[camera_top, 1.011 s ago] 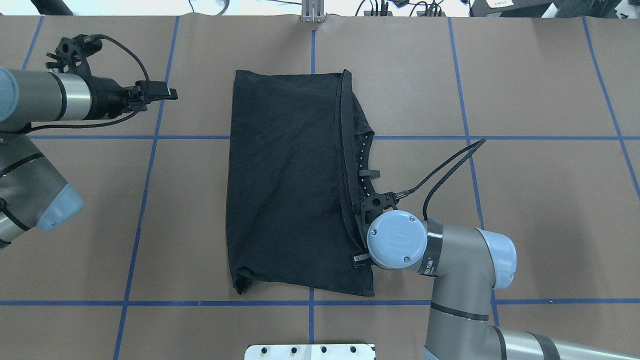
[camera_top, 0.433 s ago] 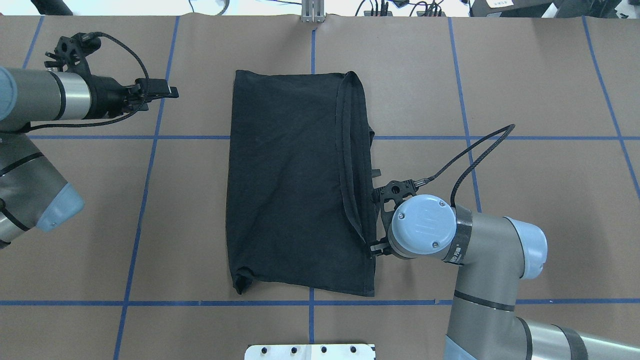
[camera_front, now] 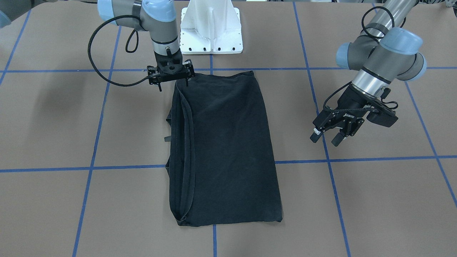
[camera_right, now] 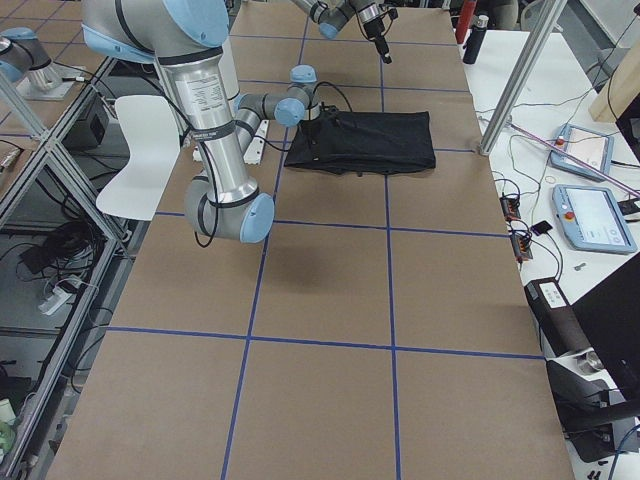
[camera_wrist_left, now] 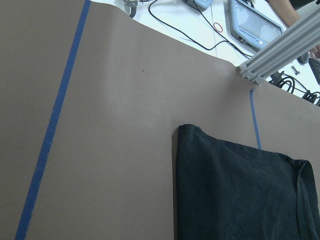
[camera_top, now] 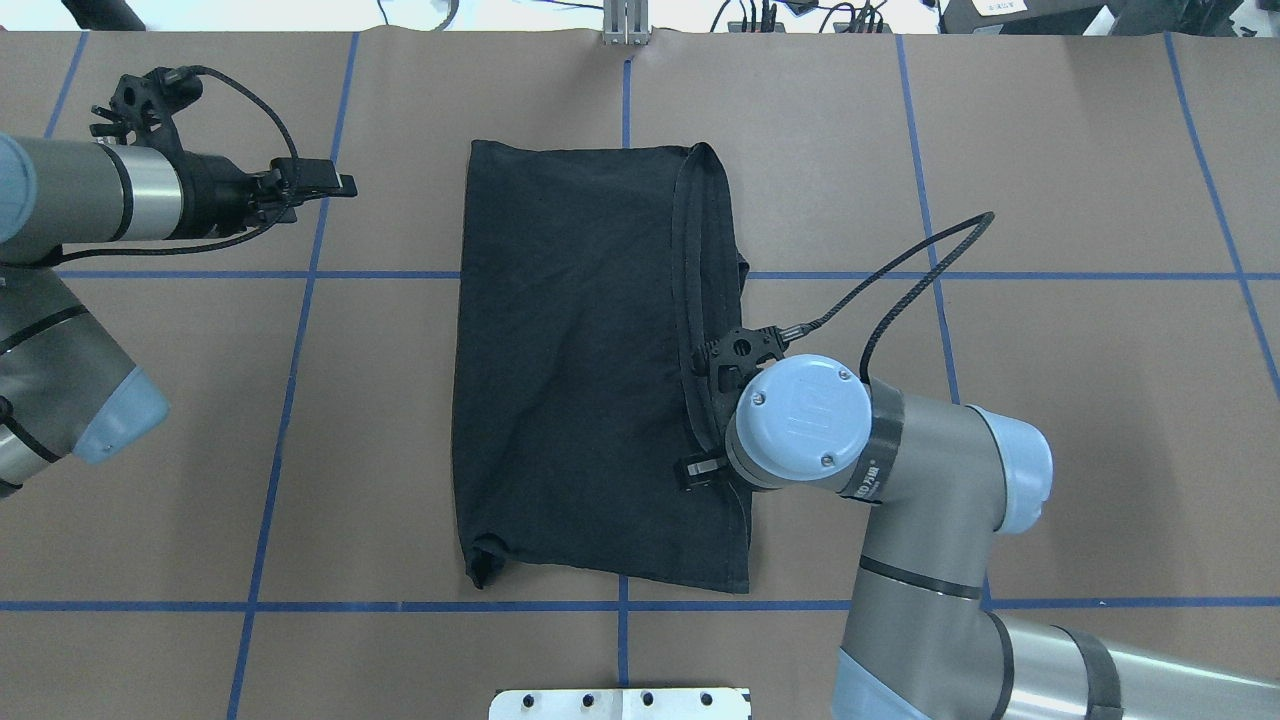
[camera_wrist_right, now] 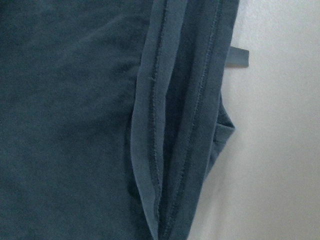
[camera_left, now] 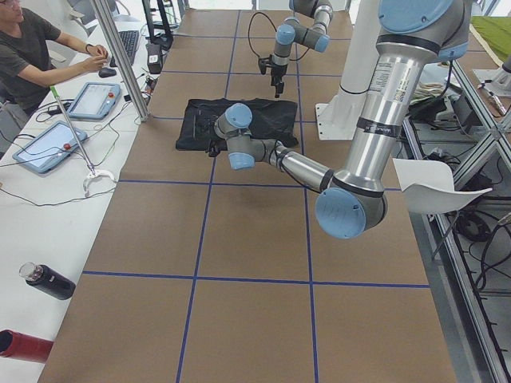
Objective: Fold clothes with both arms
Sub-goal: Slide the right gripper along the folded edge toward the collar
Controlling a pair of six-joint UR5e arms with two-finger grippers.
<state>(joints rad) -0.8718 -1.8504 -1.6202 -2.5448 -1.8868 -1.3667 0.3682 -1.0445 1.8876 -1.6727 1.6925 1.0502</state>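
Observation:
The black T-shirt (camera_top: 580,370) lies folded in a tall rectangle at the table's middle, plain side up, its print hidden. Stacked hems run along its right edge (camera_wrist_right: 165,125). My right gripper (camera_front: 173,85) hangs open, pointing straight down over that edge near the robot's end of the shirt. One of its fingers (camera_top: 700,467) shows beside the wrist in the overhead view. It holds nothing. My left gripper (camera_front: 325,139) is open and empty, above bare table well to the left of the shirt (camera_front: 228,150).
The white pedestal base (camera_front: 211,28) stands at the robot's side of the table. A small grey tag (camera_wrist_right: 237,57) sticks out from the shirt's right edge. An aluminium post (camera_top: 625,25) stands at the far edge. An operator (camera_left: 32,56) sits beyond it.
My right wrist swung out to the right off the shirt's edge, then came back over it, farther from the robot. The raised folded edge has settled flat. The left arm has not moved.

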